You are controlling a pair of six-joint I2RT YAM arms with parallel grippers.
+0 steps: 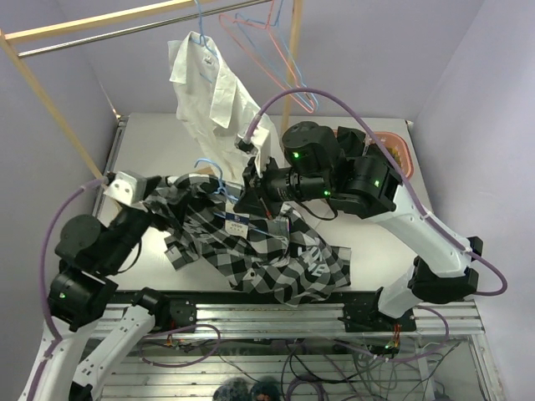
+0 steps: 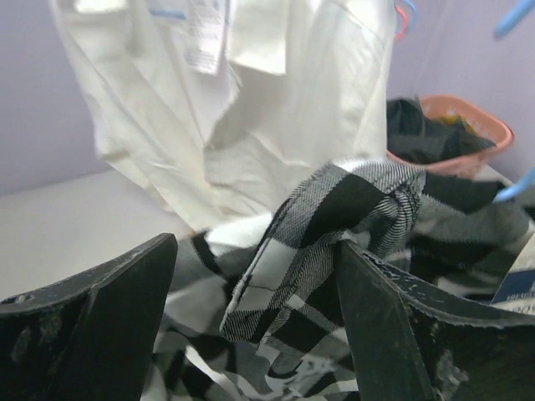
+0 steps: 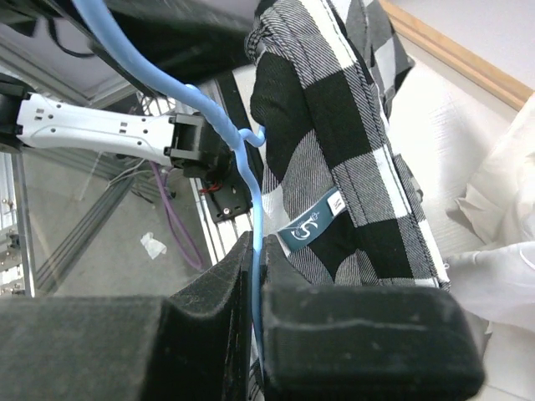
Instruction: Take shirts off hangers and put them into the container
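Shirts, two of them, were my job, and neither was put away. Furthest left, my left tool (image 2: 255,251) had its jaws apart. A raised fold of the checked shirt (image 1: 251,246) stood between them, touching only the right-hand finger. I judged I was placed to pinch that fold, not gripping it yet.

Just right of that arm and further back, the white shirt (image 1: 213,92) hung from the rail (image 1: 125,29) on another hanger (image 1: 203,33). Neither tool touched it.

The checked shirt was bunched up between the two arms, with the blue hanger (image 3: 217,125) against its collar. Whether the wire sat inside the shoulders I could not tell.

Right of centre, my right tool (image 3: 257,251) was clamped together on the blue hanger's wire, just beside the collar label (image 3: 311,224). I took that as the anchor, so cloth could be drawn one way and wire the other.

Far right, at the desk's back corner, stood the pink basket (image 1: 399,150). It was well apart from the checked shirt and already had dark clothing (image 2: 426,134) inside.
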